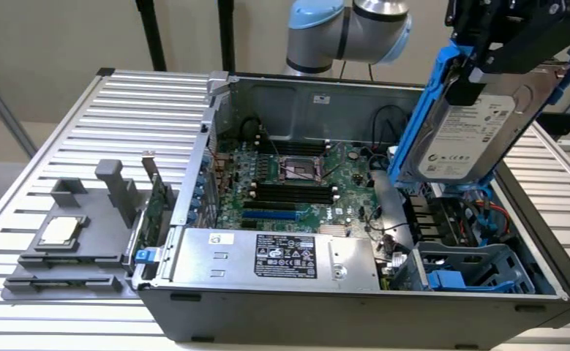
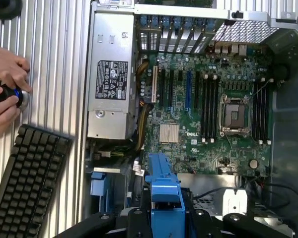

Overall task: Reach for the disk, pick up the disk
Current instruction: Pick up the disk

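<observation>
The robot arm's black claw [image 1: 504, 45] held the disk [image 1: 465, 131], a flat silver-grey hard drive with a white printed label, framed in bright blue plastic rails, its jaws closed on the upper end of the blue frame. The disk hung tilted directly below the claw, lifted clear above the open grey computer case [image 1: 363, 307] and over the blue-and-grey drive bay [image 1: 460, 270] in the corner beneath it. In the wrist view, the blue rail of the disk [image 2: 164, 198] ran straight out from between the claw's black fingers [image 2: 139, 220], with the green motherboard [image 2: 203, 109] spread out beyond it.

Judging from this, the reach was finished and the pick-up was in its lifting stage, with the drive already out of its bay. Any further move appeared to call for a steady grip on the narrow plastic rail, since the weight of the drive hung below the hold and could swing or slip.

Well away from the claw, on the ribbed metal counter [image 1: 89, 131], a small square silver chip [image 1: 58, 230] sat on a grey plastic fixture [image 1: 80, 234]. The silver power-supply box with a black label [image 1: 279, 252] lay inside the case. A person's hands [image 2: 5, 94] rested beside a black keyboard [image 2: 25, 183] on the counter.
</observation>
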Controlling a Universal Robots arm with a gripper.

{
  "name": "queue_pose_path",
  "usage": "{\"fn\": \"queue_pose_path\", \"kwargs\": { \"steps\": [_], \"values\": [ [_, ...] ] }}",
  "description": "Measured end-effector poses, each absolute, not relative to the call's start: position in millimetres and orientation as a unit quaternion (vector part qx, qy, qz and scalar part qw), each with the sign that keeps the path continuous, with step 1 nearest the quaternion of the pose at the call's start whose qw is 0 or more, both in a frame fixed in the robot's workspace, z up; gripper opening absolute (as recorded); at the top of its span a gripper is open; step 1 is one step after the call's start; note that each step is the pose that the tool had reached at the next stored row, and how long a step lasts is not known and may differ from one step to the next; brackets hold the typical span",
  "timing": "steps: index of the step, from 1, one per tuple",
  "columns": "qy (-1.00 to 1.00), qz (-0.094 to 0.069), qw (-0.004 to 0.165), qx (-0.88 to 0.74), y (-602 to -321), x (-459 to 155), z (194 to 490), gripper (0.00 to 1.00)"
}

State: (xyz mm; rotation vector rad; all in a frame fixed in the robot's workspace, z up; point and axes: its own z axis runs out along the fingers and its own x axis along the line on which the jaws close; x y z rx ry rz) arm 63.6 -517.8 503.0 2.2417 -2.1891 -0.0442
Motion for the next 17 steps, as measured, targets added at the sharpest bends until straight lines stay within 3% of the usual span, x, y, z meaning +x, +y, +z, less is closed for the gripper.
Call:
{"fn": "queue_pose_path", "kwargs": {
  "steps": [17],
  "values": [
    [-0.699,-0.015,0.003,0.715,-562,92,504,0.33]
  ]
}}
